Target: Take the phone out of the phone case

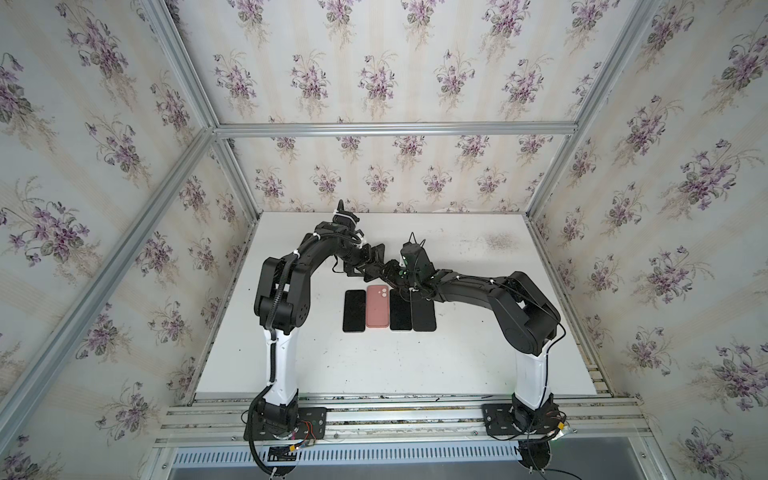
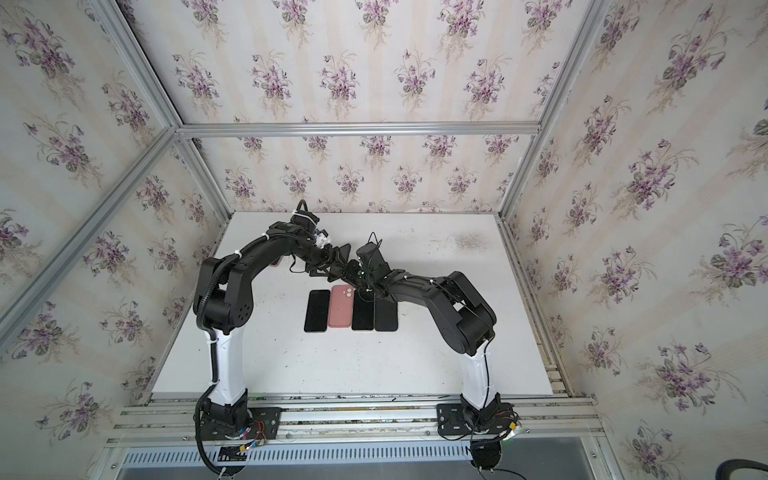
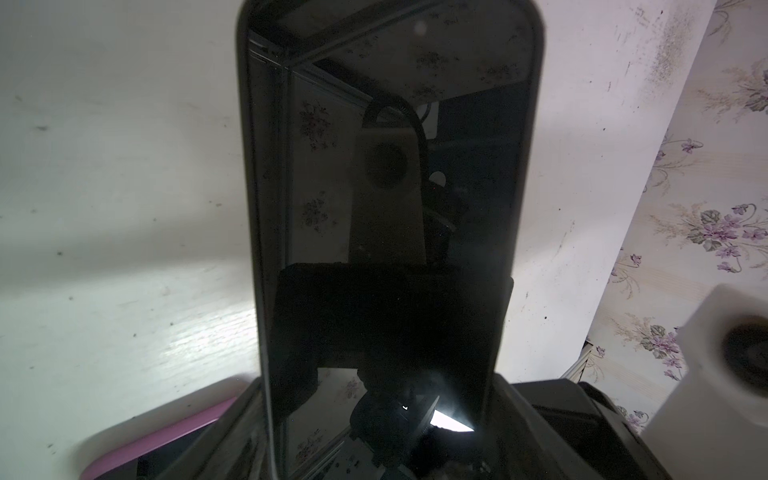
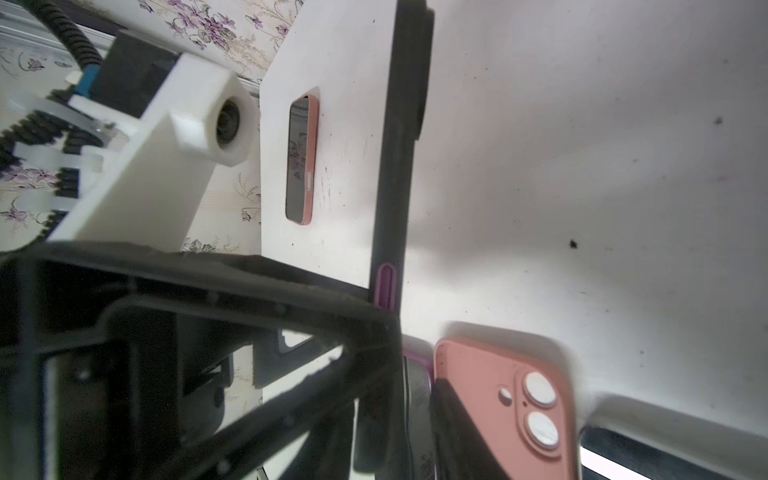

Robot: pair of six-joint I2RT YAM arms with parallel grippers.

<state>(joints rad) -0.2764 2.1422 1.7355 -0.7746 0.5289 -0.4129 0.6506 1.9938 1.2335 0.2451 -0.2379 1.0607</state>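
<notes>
Left wrist view: phone point(image 3: 386, 187) in dark phone case point(image 3: 245, 187), screen facing camera.
Left gripper point(image 3: 382, 419): fingers clamped across phone case's width.
Right gripper point(image 4: 415, 415): fingers flank phone's edge; contact unclear.
Place: raised over table point(image 1: 478, 353) middle, far-edge side of four-item row point(image 1: 388, 309).

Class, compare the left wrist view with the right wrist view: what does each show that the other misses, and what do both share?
Left wrist only: the dark screen of the cased phone, face-on, reflecting the wallpaper. Right wrist only: a pink-edged phone lying screen-up by the table edge, and a salmon phone back-up with two lenses. Both: the cased phone, the white table.
</notes>
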